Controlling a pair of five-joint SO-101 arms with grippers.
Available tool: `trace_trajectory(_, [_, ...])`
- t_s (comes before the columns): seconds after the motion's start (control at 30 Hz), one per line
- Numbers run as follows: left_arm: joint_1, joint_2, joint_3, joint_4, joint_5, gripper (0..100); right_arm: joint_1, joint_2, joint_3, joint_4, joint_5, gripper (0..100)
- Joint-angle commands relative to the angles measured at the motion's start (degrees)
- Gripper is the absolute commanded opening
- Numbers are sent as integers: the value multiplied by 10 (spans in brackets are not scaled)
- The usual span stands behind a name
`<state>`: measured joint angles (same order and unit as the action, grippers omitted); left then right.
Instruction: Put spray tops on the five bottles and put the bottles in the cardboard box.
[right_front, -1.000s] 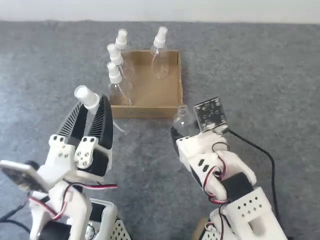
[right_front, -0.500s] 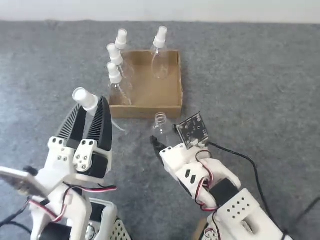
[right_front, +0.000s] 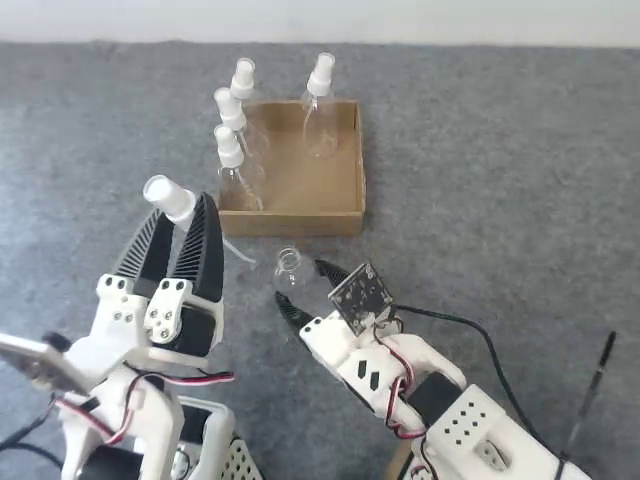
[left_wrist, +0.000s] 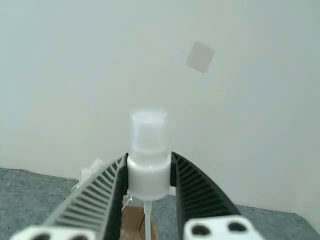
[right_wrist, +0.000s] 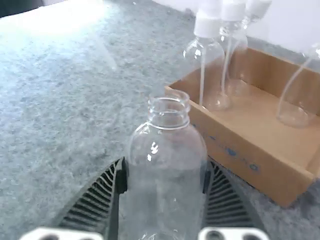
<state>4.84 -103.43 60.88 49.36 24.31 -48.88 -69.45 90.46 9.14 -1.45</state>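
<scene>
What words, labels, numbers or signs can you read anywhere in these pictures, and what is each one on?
No text is legible.
On the cardboard box, outer wall: small blue print, too blurred to read.
On the circuit board beside the held bottle: markings too small to read.
On the bottle and the spray top: no label seen.
The grey square on the wall: blank.

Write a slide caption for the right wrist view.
Right gripper clamped on an uncapped clear bottle, upright beside the cardboard box where capped bottles stand.
</scene>
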Motion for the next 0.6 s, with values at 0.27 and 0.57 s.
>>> trace_trajectory(0.27, [2, -10, -1, -21, 8, 11, -23, -16, -3, -34, 11, 76])
trace_trajectory(0.57, [4, -10, 0, -19, 8, 11, -58, -19, -2, -35, 54, 76])
